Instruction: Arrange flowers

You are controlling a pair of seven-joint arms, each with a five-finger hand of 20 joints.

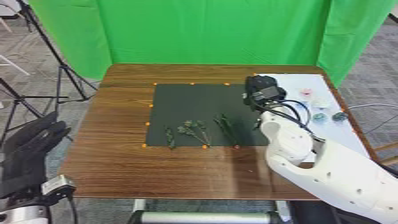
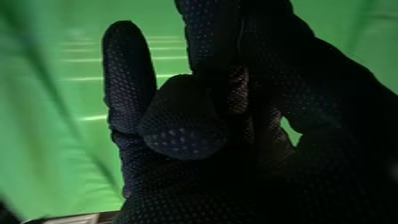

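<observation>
1. Your flowers are on the white board at the right of the table: a pink bloom, a pale bloom, a teal-blue bloom and a dark blue-grey clump. They look set apart so that each can be picked up separately.

2. You have three green sprigs on the dark mat: the left sprig, the middle sprig and the right sprig. They lie near its front edge, the middle and right ones with leafy tops pointing away from you, probably as a base for the blooms.

3. Orange markers line the mat, likely to show you where the arrangement belongs.

4. Your right hand is at the mat's far right corner, beside the white board. That spot suits moving between supply and layout, but you can't tell whether it is grasping anything or free.

5. Your left hand is off the table's left side, relaxed and empty, which leaves the mat free for the right arm.

6. Judge this as partway through: greenery down, blooms to add. Set them gently, since a brush could shift the loose sprigs.
</observation>
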